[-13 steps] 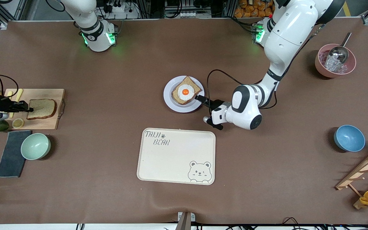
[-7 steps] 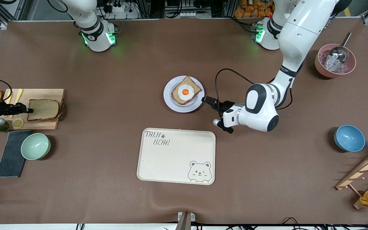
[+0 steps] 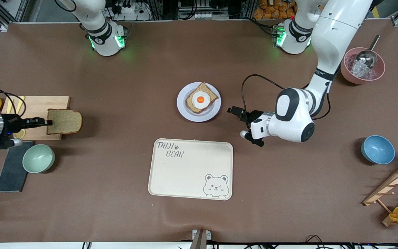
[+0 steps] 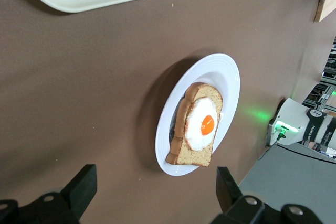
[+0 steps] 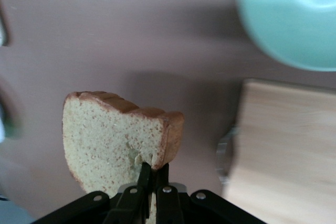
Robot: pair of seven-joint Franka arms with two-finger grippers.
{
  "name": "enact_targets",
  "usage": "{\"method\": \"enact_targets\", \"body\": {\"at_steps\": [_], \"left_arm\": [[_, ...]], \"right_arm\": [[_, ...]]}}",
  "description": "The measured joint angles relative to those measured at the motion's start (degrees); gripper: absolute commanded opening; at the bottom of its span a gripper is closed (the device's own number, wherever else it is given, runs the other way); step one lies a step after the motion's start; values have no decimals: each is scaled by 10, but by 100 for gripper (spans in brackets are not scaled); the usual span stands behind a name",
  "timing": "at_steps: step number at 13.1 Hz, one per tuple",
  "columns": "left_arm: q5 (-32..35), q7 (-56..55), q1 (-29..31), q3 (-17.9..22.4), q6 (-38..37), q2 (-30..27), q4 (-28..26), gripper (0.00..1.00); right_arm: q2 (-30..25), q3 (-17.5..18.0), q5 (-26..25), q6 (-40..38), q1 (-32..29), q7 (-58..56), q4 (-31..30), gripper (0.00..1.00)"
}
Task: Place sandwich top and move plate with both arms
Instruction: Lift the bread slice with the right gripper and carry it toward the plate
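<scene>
Bread status: my right gripper (image 3: 48, 122) is clamped on the sandwich top (image 3: 64, 121) by its edge (slice lifted, over the end of the cutting board (image 3: 36, 105) at the right arm's end). Left gripper (image 3: 234, 111) has jaws spread wide, raised over the table beside the plate (image 3: 184, 110), not touching. Egg toast (image 3: 201, 98) sits on that plate.

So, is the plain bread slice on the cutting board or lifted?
Lifted: the right gripper is shut on the sandwich top, over the cutting board's edge.
</scene>
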Motion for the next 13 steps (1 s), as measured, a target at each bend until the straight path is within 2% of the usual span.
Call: {"method": "enact_targets", "body": {"at_steps": [5, 8, 11, 13], "left_arm": [[0, 0, 0, 0, 0, 0, -2, 100], [0, 0, 1, 0, 0, 0, -2, 100], [0, 0, 1, 0, 0, -1, -2, 100], [0, 0, 1, 0, 0, -1, -2, 100]], "right_arm": [[-26, 115, 4, -15, 4, 142, -6, 0], [-28, 199, 13, -3, 7, 247, -9, 0], [-28, 272, 15, 61, 15, 318, -41, 0], [-28, 305, 16, 122, 26, 348, -79, 0]]}}
